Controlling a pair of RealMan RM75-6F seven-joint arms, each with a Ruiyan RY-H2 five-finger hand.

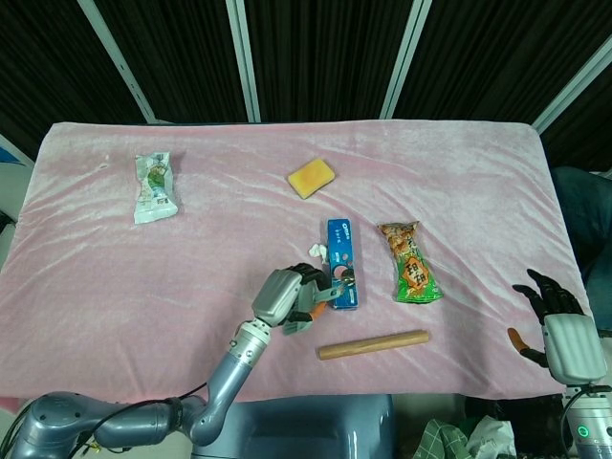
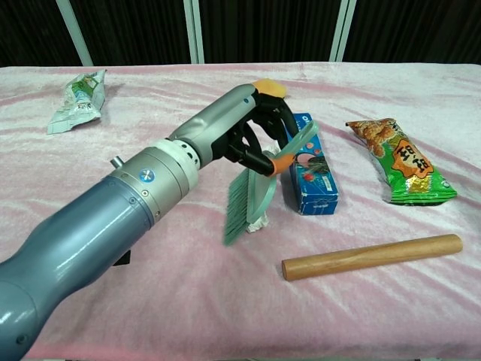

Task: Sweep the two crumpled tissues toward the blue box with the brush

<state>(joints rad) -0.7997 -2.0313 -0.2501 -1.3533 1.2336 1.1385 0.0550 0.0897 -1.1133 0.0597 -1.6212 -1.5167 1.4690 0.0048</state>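
My left hand (image 1: 296,292) (image 2: 255,128) grips a brush (image 2: 252,188) by its green handle, just left of the blue box (image 1: 342,263) (image 2: 312,162). The green bristles (image 2: 239,207) hang down to the cloth. One crumpled tissue (image 2: 258,220) peeks out from behind the bristles, close to the box's near left corner. A second tissue (image 1: 316,251) lies against the box's left side, beyond the hand; the chest view hides it. My right hand (image 1: 555,311) hovers off the table's right front edge, fingers apart, holding nothing.
A wooden rod (image 1: 373,344) (image 2: 372,256) lies in front of the box. A green snack bag (image 1: 411,263) (image 2: 398,162) sits right of it. A yellow sponge (image 1: 312,177) lies behind, and a white-green packet (image 1: 153,186) (image 2: 79,98) at the far left.
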